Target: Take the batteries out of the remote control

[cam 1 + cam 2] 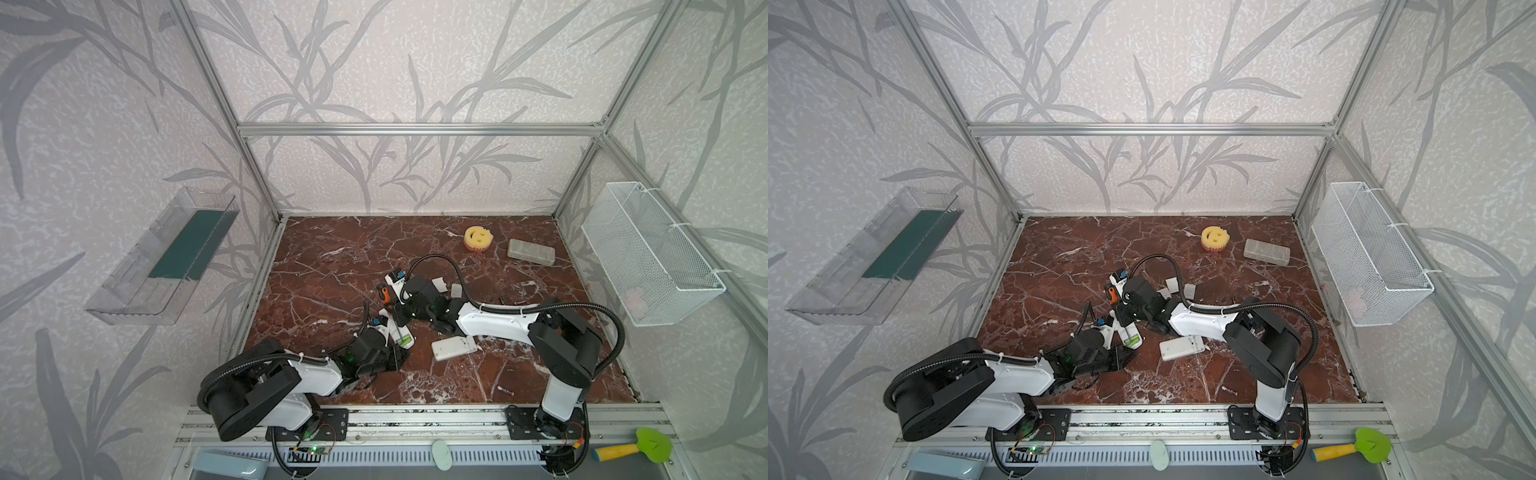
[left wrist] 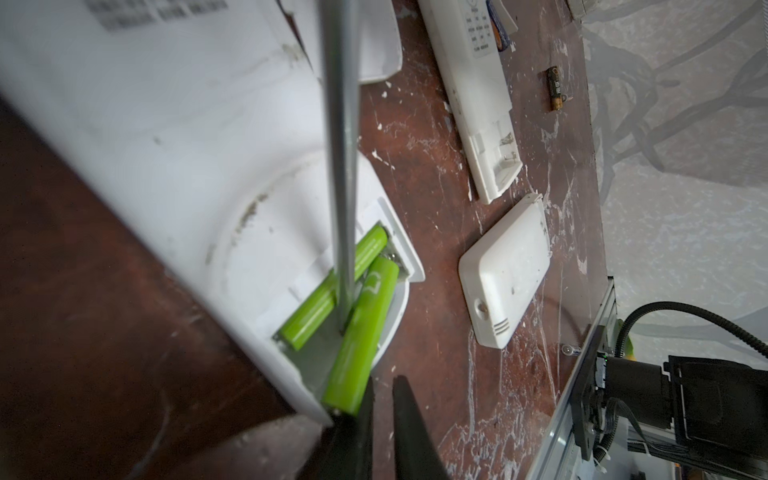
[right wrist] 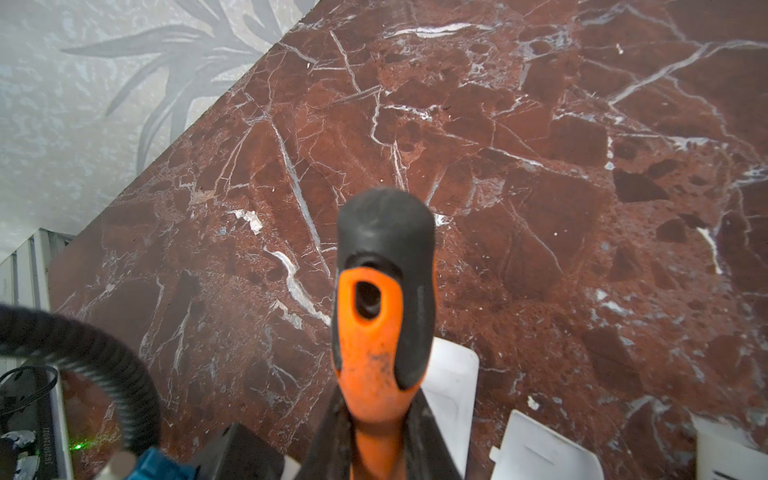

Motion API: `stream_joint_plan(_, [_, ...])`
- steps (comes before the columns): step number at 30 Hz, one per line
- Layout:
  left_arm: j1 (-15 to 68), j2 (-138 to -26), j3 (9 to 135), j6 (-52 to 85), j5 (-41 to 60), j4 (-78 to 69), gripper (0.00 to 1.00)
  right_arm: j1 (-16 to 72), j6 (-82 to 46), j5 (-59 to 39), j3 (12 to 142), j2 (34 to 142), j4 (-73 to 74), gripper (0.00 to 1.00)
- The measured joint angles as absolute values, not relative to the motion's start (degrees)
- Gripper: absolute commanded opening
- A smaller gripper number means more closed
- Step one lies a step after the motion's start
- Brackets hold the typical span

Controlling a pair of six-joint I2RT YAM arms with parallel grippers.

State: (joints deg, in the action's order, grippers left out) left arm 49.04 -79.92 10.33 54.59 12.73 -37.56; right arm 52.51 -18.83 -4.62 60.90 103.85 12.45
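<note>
Batteries (image 2: pixel 360 332), two lime green ones, are not yet out of the remote (image 2: pixel 166 145), which lies left of the table's (image 1: pixel 332 257) middle. Both rest in its open compartment. One lies flat. The other is skewed, its near end poking past the remote's end.

The left gripper (image 2: pixel 382 415) waits right at that end, its jaws barely parted with nothing between them. One finger seems to touch the skewed battery's tip.

A screwdriver (image 2: pixel 340 166) comes down between the two batteries, its tip inside the compartment. The right gripper (image 3: pixel 378 432) is clamped on its orange handle.

Further right lies a white box (image 2: pixel 505 274), then a second remote (image 2: pixel 478 104) whose open compartment looks empty. A dark battery (image 2: pixel 556 89) lies loose on the table beyond it. In a top view another loose battery (image 1: pixel 505 390) lies near the front edge.

I judge the job partly done. The green pair are left, and the skewed one looks half levered out.
</note>
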Motion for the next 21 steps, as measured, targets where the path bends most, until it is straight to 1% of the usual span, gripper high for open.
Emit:
stream_joint_plan(8, [49.0,-80.2,10.3,54.3,13.2,-38.7,0.18,49.8,-20.3,-7.6,60.9,103.9,11.2,0.00])
stream_joint_plan(15, [49.0,-76.6,10.3,53.0,13.1,-35.8,0.23,49.6,-18.5,-7.5,60.6,102.5,10.0,0.00])
stream_joint_plan(21, [49.0,-73.7,10.2,52.0,13.0,-33.1,0.25,49.3,-17.2,-7.4,60.1,100.7,8.5,0.00])
